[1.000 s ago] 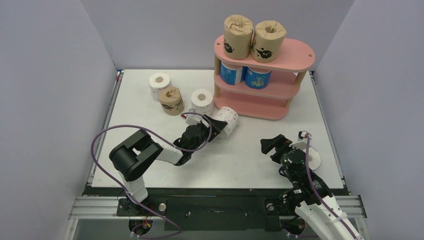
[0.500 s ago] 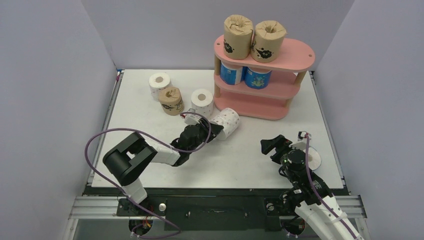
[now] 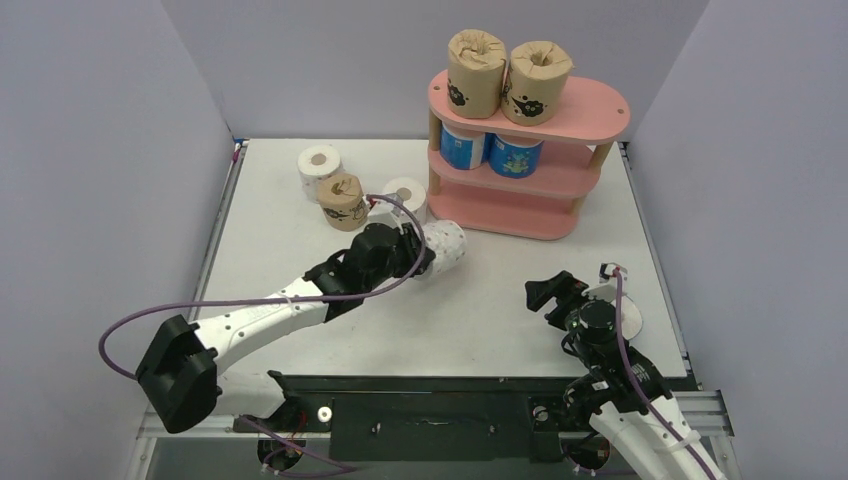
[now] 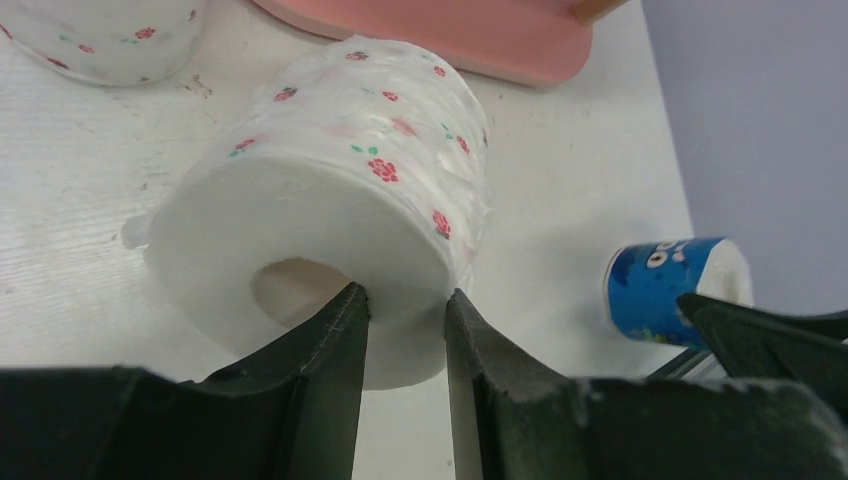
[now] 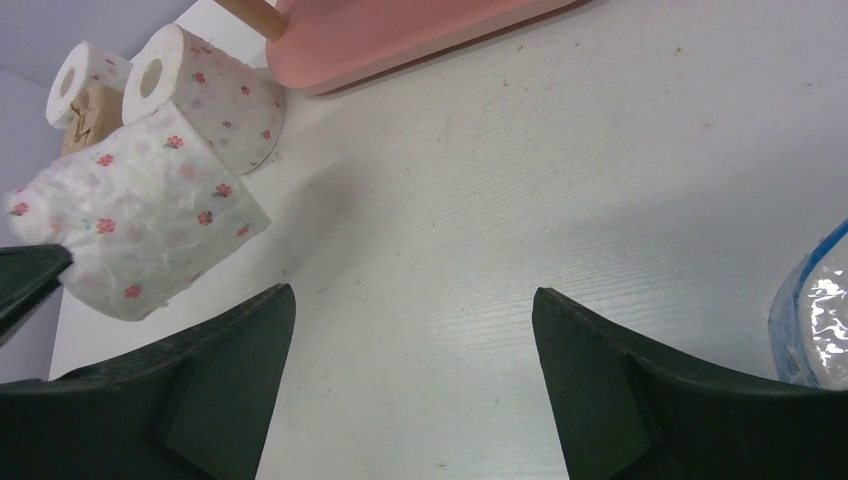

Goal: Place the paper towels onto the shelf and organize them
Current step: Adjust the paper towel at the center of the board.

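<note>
1. Pinching a white pink-dotted roll [image 4: 330,190] by its wall: the left gripper [image 4: 405,300] has one finger [image 4: 340,340] inside the core and the other outside. The roll lies on its side and looks clear of the table [image 3: 500,300] (there is a shadow under it in the right wrist view).
2. Step in hand, my read: lifting this roll to set it back down on the table near the shelf [image 3: 590,110], which sits ahead and right of the left gripper. The top board holds two brown rolls [image 3: 477,70], the middle two blue rolls [image 3: 515,155], and the bottom is bare.
3. Next move calls for tipping the roll upright and setting it down on the table. It's a thin-wall pinch, so it could slip.
4. The right gripper [image 5: 410,350] is spread wide and holds nothing. A loose blue roll [image 5: 815,310] sits just to its right.
5. Views:
   - Only the left wrist view shows the finger in the core; from the top view the wrist covers it.
   - Only the top view shows what is on each shelf tier.
   - In the top view the right gripper mostly hides the loose blue roll.
</note>
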Robot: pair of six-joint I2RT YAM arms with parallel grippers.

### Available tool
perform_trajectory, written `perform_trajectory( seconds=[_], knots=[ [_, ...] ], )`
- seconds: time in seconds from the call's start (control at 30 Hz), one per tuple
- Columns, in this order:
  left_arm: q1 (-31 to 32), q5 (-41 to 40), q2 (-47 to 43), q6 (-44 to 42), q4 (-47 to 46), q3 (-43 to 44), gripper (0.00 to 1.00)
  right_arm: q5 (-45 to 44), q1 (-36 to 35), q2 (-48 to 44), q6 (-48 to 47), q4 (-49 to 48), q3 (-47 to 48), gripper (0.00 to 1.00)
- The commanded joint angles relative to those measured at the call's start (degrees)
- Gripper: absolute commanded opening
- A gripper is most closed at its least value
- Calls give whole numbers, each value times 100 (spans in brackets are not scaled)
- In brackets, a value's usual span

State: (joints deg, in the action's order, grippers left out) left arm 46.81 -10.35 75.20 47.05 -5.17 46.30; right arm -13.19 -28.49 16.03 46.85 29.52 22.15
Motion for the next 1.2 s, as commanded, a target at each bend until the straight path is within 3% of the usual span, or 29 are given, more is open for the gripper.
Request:
perform_trajectory(
  seconds=[0.0, 0.13, 0.3, 0.63, 0.73, 0.83, 1.0, 1.03, 1.17],
  knots=[
    [483, -485, -328, -1291, 2503, 1162, 23, -157, -13, -47, -106, 77, 211, 83],
    [964, -945, -26, -1709, 3659, 1777, 25, -139, -21, 58, -117, 34, 252, 83],
    [1261, -1096, 567, -2018, 4413, 2243, 25, -53, -17, 132, -131, 25, 313, 82],
    [1448, -1041, 1653, -2254, 3841, 2485, 28, 200, -12, 309, -107, 6, 263, 82],
    [1538, -1116, 1809, -2218, 3931, 2681, 40, 307, -17, 339, -145, 15, 260, 82],
    [1622, -1253, 1667, -2206, 3987, 2785, 65, 372, -17, 371, -176, 39, 247, 82],
    [1671, -1456, 1165, -1983, 4043, 2869, 90, 409, -19, 557, -260, 33, 364, 84],
    [1684, -1519, 949, -1893, 4016, 2850, 100, 423, -21, 653, -275, 25, 438, 84],
    [1691, -1808, 12, -1523, 3611, 2191, 97, 631, -41, 1272, -385, -2, 830, 85]
  ],
)
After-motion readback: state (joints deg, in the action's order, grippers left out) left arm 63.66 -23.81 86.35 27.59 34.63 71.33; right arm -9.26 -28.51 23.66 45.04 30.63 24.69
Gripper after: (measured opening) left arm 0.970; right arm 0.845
